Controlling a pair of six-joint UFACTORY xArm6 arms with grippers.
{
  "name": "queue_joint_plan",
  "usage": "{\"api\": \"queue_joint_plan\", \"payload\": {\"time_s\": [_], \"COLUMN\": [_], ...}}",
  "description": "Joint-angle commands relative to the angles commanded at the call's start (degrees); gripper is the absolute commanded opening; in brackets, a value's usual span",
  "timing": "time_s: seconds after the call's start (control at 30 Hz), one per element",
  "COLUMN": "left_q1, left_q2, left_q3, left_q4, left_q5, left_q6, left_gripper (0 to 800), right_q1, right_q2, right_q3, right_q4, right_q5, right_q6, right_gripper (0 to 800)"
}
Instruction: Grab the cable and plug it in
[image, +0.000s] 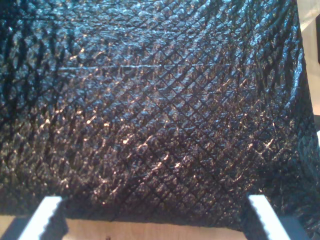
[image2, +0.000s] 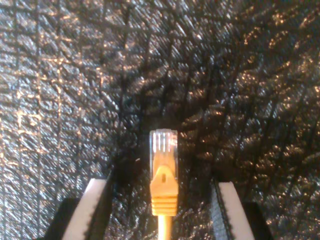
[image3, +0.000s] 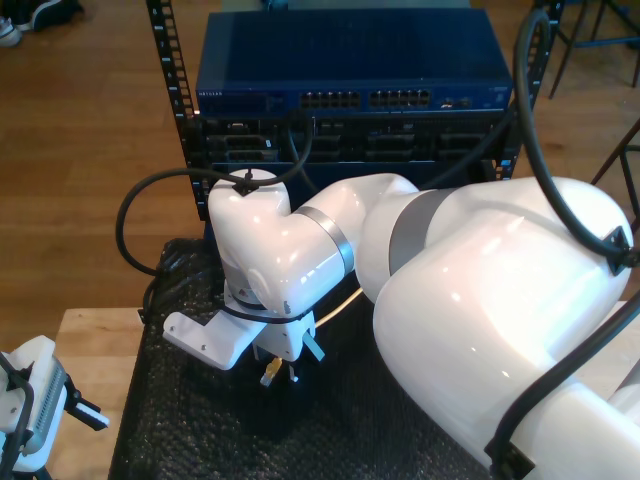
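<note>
**Yellow cable plug sits between closing jaws on the black mat**

At the exterior view's left, my first gripper (image3: 85, 412) hangs low over the wooden table (image3: 88, 340), next to the edge of the black mat (image3: 190, 440). In the first wrist view its two white toothed fingers (image: 42, 217) stand wide apart with nothing between them, so it is released. The mat rises in front of them like a dark wall.

The mat is shiny and bumpy, with a criss-cross diamond pattern all over it.

In the middle of the exterior view, a big, smooth white arm (image3: 290, 250) bends down over the mat. A black robot cable (image3: 135, 215) loops beside it. My second gripper (image3: 283, 370) points down at the mat. The cable (image3: 335, 303) is thin and pale yellow and runs under the arm.

In the second wrist view, the cable's plug (image2: 163, 172) lies on the mat between the two white fingers (image2: 91, 210) of my second gripper. It has a clear plastic tip and a yellow ridged boot. The fingers stand apart from it on both sides and do not touch it, but this gripper is closing.

Behind the arm stands a dark blue network switch (image3: 350, 60) in a black metal rack (image3: 170, 70). It has rows of small ports (image3: 368, 99). The writing on it is too small to read. Behind it is a brown wooden floor (image3: 90, 130).
</note>
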Motion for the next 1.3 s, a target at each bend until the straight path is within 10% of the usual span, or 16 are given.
{"api": "queue_joint_plan", "payload": {"time_s": [1.3], "left_q1": [0.0], "left_q2": [0.0], "left_q3": [0.0], "left_q4": [0.0], "left_q5": [0.0], "left_q6": [0.0], "left_gripper": [800], "right_q1": [-0.1], "right_q2": [-0.4], "right_q3": [0.9], "right_q4": [0.3], "right_q5": [-1.7], "right_q6": [0.4], "right_gripper": [246]}}
